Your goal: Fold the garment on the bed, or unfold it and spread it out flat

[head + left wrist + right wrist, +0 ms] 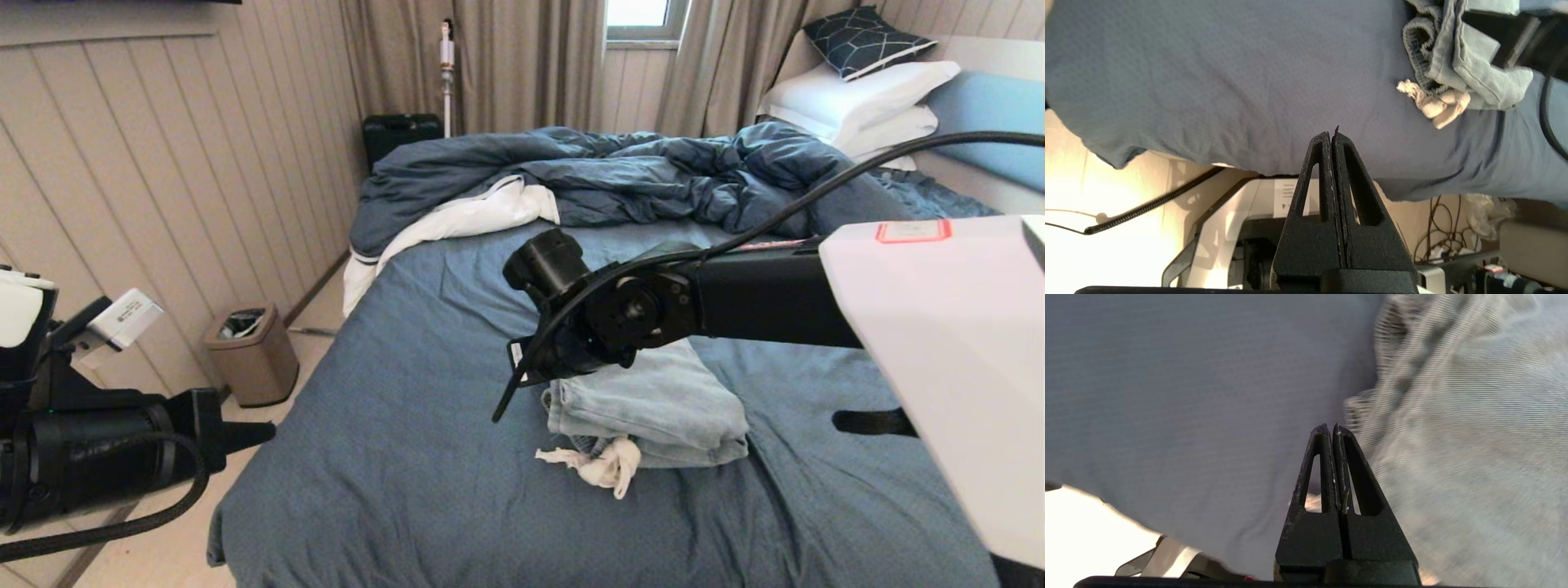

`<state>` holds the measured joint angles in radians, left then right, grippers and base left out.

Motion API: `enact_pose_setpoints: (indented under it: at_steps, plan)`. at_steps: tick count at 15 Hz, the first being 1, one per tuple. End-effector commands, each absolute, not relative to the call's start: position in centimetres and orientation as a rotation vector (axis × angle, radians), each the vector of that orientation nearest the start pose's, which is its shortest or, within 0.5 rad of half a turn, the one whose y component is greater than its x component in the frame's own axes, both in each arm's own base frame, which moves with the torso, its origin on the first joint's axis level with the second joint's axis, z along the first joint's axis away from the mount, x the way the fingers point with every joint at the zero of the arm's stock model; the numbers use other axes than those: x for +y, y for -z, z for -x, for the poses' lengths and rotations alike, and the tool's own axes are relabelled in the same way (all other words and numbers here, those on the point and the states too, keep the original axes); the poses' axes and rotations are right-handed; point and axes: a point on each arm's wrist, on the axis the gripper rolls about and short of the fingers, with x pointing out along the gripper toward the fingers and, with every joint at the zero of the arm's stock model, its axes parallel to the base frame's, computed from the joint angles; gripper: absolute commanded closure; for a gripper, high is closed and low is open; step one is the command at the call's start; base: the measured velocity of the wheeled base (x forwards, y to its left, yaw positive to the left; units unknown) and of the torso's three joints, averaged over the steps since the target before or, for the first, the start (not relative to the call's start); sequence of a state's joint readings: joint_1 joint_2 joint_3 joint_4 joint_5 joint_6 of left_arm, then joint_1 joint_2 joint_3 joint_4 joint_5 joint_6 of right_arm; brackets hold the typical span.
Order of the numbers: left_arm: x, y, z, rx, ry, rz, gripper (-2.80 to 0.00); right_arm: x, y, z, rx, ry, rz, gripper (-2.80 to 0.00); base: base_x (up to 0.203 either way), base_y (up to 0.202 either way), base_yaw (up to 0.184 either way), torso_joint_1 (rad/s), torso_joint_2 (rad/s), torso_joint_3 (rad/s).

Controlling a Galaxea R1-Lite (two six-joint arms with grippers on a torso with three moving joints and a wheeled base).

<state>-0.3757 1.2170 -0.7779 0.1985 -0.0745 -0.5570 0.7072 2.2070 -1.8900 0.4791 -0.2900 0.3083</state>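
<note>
Garment, head view: denim shorts (653,404) lie folded in a compact stack at centre frame on the bed (392,457), white pocket lining (604,464) spilling out at the stack's lower-left edge.
Right arm, head view: reaches in from the right of the frame; its wrist covers the stack's upper-left corner, fingers hidden.
Left arm, head view: parked at lower left, off the mattress.
Background, head view: rumpled duvet (620,175) across the upper middle, pillows (857,102) at upper right, bin (251,353) on the floor at left.
Left wrist view: left gripper (1333,136) has fingers pressed together, holding nothing; shorts at upper right of the frame, well apart.
Right wrist view: right gripper (1331,430) closed on nothing, tips over the sheet just beside the waistband edge, which fills the right of the frame.
Risk: closed tips may shove the fold apart, or pinch sheet along with denim.
Writing: red-bordered sticker on the right arm, unreadable; no brands legible.
</note>
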Motion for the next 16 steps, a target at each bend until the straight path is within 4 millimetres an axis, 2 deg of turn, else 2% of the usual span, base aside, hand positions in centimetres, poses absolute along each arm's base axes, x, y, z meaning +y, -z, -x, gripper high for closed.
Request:
enact_pose_setpoints:
  at_steps: [1, 4, 6, 7, 9, 10, 11, 13, 15, 16]
  plan:
    - [-6.1, -22.0, -15.1, 0.709, 0.250, 0.435, 0.00, 27.7, -20.5, -32.6, 0.712, -0.280, 0.084, 0.00, 0.000, 0.000, 0.000, 0.000, 0.00, 0.000]
    - [-5.0, -23.8, -12.4, 0.586, 0.269, 0.379, 0.00, 24.1, -26.6, -28.9, 0.602, -0.280, 0.031, 0.00, 0.000, 0.000, 0.000, 0.000, 0.00, 0.000]
    - [-3.9, -24.7, -10.2, 0.508, 0.210, 0.308, 0.00, 20.6, -31.0, -25.4, 0.506, -0.289, -0.010, 0.00, 0.000, 0.000, 0.000, 0.000, 0.00, 0.000]
    - [-3.0, -25.2, -8.7, 0.473, 0.123, 0.267, 0.00, 18.1, -33.2, -23.0, 0.447, -0.285, -0.030, 0.00, 0.000, 0.000, 0.000, 0.000, 0.00, 0.000]
    - [-1.3, -26.1, -5.3, 0.414, -0.004, 0.229, 0.00, 13.0, -36.3, -17.7, 0.335, -0.224, -0.053, 0.00, 0.000, 0.000, 0.000, 0.000, 0.00, 0.000]
    - [-0.4, -26.4, -3.1, 0.376, -0.039, 0.229, 0.00, 10.5, -37.1, -15.0, 0.287, -0.179, -0.063, 0.00, 0.000, 0.000, 0.000, 0.000, 0.00, 0.000]
    - [0.6, -26.2, -0.7, 0.368, -0.097, 0.223, 0.00, 7.6, -37.6, -11.8, 0.237, -0.124, -0.078, 0.00, 0.000, 0.000, 0.000, 0.000, 0.00, 0.000]
    - [1.5, -25.6, 2.2, 0.393, -0.267, 0.230, 0.00, 2.8, -36.3, -6.7, 0.189, 0.019, -0.091, 0.00, 0.000, 0.000, 0.000, 0.000, 0.00, 0.000]
    - [1.7, -24.3, 5.6, 0.338, -0.319, 0.277, 0.00, -0.4, -33.0, -2.3, 0.172, 0.184, -0.096, 0.00, 0.000, 0.000, 0.000, 0.000, 0.00, 0.000]
    - [1.7, -23.3, 6.7, 0.321, -0.309, 0.289, 0.00, -1.2, -31.0, -0.5, 0.174, 0.263, -0.095, 0.00, 0.000, 0.000, 0.000, 0.000, 0.00, 0.000]
